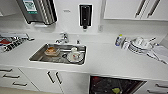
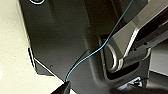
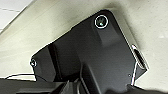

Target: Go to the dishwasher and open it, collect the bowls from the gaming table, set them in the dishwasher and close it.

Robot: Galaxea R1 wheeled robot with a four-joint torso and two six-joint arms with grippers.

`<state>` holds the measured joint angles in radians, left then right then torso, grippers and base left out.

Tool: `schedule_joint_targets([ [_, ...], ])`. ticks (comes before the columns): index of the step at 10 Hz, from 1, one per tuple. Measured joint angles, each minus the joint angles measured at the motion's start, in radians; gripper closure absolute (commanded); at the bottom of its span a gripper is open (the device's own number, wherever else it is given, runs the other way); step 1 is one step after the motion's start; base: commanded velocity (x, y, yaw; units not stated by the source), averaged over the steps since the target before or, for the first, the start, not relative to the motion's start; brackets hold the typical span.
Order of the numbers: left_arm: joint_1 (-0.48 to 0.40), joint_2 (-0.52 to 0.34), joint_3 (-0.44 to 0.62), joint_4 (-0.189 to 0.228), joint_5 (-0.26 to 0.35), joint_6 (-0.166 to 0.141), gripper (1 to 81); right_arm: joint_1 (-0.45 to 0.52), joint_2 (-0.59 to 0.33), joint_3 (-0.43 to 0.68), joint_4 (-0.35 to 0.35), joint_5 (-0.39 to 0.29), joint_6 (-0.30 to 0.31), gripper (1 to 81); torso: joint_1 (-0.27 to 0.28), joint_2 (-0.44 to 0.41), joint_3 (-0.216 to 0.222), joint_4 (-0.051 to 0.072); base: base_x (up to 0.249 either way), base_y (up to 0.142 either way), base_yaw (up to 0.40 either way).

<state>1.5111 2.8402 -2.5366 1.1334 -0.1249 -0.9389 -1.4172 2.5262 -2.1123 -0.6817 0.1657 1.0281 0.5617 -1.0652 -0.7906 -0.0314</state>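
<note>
No writing reads; dishwasher (image 1: 113,86) stands open below; tool states cannot be told.

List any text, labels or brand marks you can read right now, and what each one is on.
Nothing is legible.
Green-and-white label on the steel dispenser: too blurred to read.
Small mark on the wall beside it: too blurred.
Bottle by the dish stack: label unreadable.
Black wall unit: no readable marking.

A white counter (image 1: 107,58) holds a steel sink (image 1: 37,58) below white wall cupboards (image 1: 120,10). White drawers (image 1: 15,77) sit underneath.
</note>
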Motion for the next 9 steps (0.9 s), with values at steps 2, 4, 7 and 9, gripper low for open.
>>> schedule_joint_targets([
  [2, 0.000, 0.000, 0.000, 0.000, 0.000, 0.000, 1.0, 0.004, 0.009, 0.000, -0.001, -0.002, 0.000, 1.0, 0.044, -0.069, -0.029, 0.000, 0.000, 0.000, 0.000],
  [4, -0.003, 0.000, 0.000, 0.000, 0.000, 0.000, 1.0, 0.010, 0.011, 0.000, -0.002, -0.001, 0.000, 1.0, 0.072, -0.114, -0.039, 0.000, 0.000, 0.000, 0.000],
  [7, -0.001, 0.000, 0.000, 0.000, 0.000, 0.000, 1.0, 0.016, 0.016, -0.005, -0.001, -0.001, 0.010, 1.0, 0.079, -0.124, -0.041, 0.000, 0.000, 0.000, 0.000],
  [9, -0.001, 0.000, 0.000, 0.000, 0.000, 0.000, 1.0, 0.049, 0.034, -0.014, 0.010, 0.011, 0.019, 1.0, 0.079, -0.124, -0.041, 0.000, 0.000, 0.000, 0.000],
])
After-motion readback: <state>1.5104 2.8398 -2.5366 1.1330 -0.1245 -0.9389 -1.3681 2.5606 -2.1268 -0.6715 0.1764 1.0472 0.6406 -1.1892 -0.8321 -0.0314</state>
